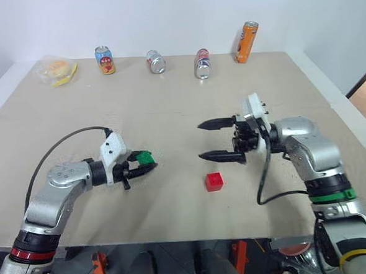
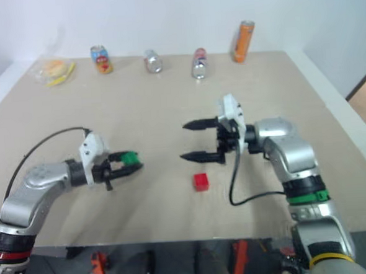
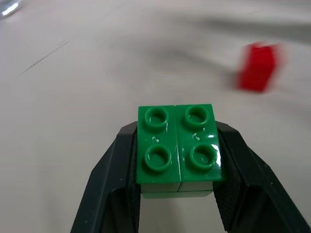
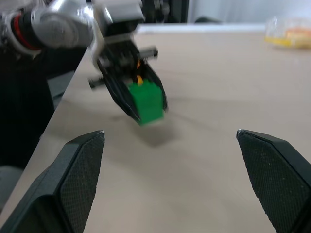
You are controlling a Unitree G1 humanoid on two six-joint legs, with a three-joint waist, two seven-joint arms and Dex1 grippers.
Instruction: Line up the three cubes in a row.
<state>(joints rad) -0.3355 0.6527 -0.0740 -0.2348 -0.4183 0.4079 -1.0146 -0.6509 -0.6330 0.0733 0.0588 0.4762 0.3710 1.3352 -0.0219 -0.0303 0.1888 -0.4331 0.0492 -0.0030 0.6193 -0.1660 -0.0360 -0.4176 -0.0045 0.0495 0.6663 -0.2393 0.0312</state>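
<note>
Between the black fingers (image 3: pixel 116 179) of the left gripper (image 1: pixel 142 164) sits the green cube (image 1: pixel 145 156), clamped by its two smooth side walls with the studded top face up and clear of the pads. It hangs just above the table (image 1: pixel 169 107), at the very fingertips. Being a small hard plastic brick, it is likely light and stiff, so a modest squeeze should do; its glossy walls look slippery, and a grip this near the tips could let it twist or pop out if pressed off-centre. Holding it across flat opposing sides, as now, seems the surest way.

Ahead of that gripper and a little nearer the table's front edge lies the red cube (image 1: pixel 214 181), resting alone on the table, well apart from the green one.

Just beyond the red cube, on its far side, the right gripper (image 1: pixel 223 139) hovers with its jaws spread wide and nothing between them, pointing across toward the left gripper.
</note>
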